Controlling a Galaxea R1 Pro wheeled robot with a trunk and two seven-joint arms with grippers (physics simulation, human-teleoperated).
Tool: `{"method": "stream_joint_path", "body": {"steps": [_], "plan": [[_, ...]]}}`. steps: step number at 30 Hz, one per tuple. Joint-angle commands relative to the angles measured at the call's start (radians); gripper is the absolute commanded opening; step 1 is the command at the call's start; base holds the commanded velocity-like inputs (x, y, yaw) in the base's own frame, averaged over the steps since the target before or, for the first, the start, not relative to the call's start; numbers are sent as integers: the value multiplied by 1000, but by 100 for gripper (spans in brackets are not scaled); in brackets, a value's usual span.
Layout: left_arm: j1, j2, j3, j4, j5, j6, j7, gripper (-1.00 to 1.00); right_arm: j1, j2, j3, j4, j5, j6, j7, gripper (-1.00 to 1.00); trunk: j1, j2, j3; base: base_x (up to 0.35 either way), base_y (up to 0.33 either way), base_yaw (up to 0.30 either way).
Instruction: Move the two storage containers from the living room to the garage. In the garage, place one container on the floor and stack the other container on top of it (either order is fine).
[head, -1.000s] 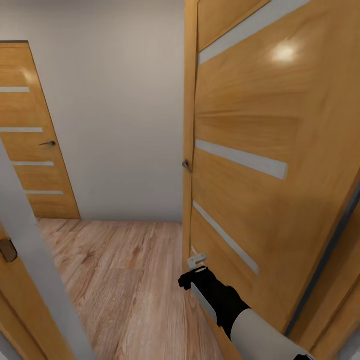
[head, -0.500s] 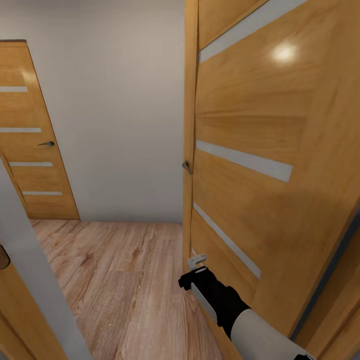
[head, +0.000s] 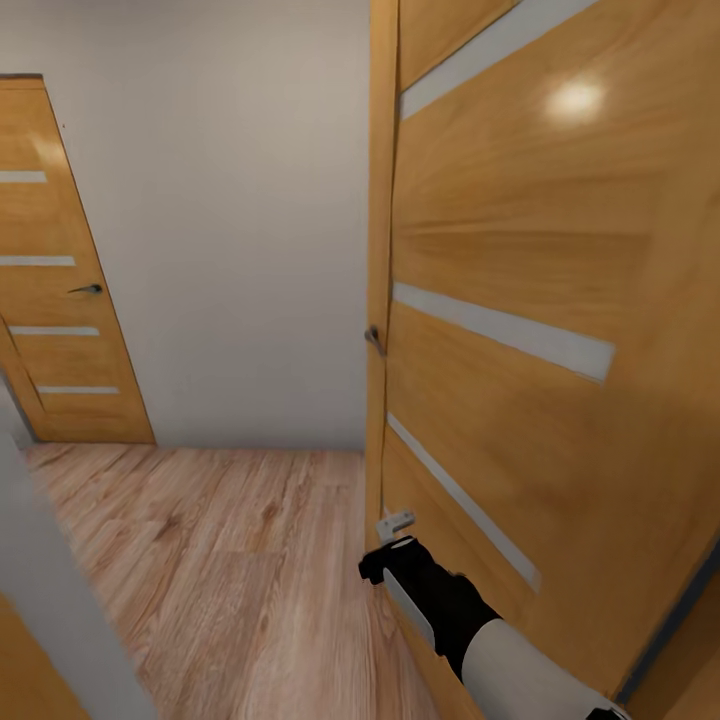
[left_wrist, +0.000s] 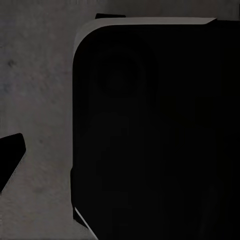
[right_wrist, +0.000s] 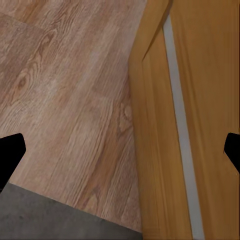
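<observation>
While the head camera faced a hallway, an open wooden door (head: 520, 330) stood at 3 o'clock, with the right arm (head: 450, 610) beside it. Beneath the left wrist lay dark floor (left_wrist: 35, 100); its fingers' state was unclear. The right gripper (right_wrist: 120, 150) was spread above wood planks (right_wrist: 65, 100); no storage containers appeared.

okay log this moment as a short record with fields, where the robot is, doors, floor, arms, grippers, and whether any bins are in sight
location: hallway with white wall, at a doorway
near door: wooden door with pale stripes, standing open at the head view's right, handle on its edge
far door: second wooden door, shut, on the left
floor: light wood planks; a dark grey strip shows in the right wrist view
right arm: right arm low, close beside the open door
right gripper: right gripper fingertips far apart, open, empty
left gripper: state cannot be told
bins in sight: no
</observation>
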Motion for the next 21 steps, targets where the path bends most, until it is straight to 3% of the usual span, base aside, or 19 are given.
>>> {"method": "stream_joint_path", "body": {"steps": [1, 8, 21], "plan": [[0, 0, 3, 0, 3, -3, -1, 100, -1, 0, 3, 0, -11, 3, -9, 100, 1, 0, -1, 285, 0, 0], [0, 0, 3, 0, 4, -3, -1, 100, -1, 0, 3, 0, -11, 2, -9, 100, 1, 0, -1, 170, 0, 0], [0, 0, 4, 0, 9, -3, 0, 100, -1, 0, 2, 0, -11, 4, -12, 100, 1, 0, -1, 12, 0, 0]]}}
